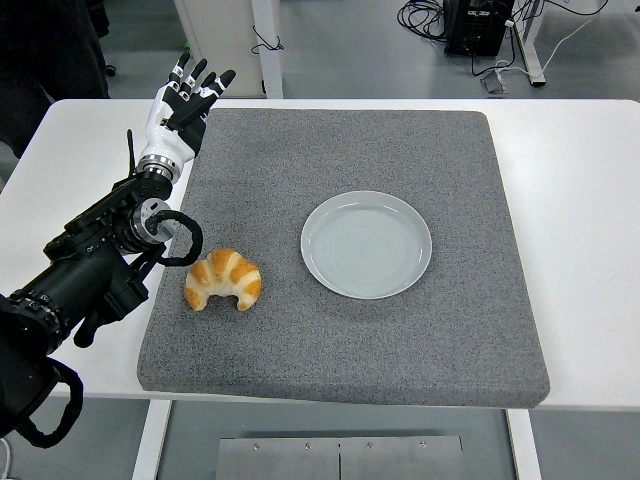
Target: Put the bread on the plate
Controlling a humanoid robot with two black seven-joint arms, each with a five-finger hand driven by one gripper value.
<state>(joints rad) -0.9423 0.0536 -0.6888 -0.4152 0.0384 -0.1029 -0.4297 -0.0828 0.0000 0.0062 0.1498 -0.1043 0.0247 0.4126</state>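
Observation:
A golden croissant [223,279] lies on the grey mat [350,340], left of centre. A round pale plate [366,244] sits in the middle of the mat, empty, to the right of the croissant. My left hand [184,102] is at the mat's far left corner, well beyond the croissant, with its fingers spread and holding nothing. The left forearm runs down along the mat's left edge, and a black cable loop on it sits just left of the croissant. The right arm is out of view.
The mat covers most of the white table [580,210]. Beyond the table's far edge are table legs and cables on the floor. A dark figure [50,60] stands at the top left.

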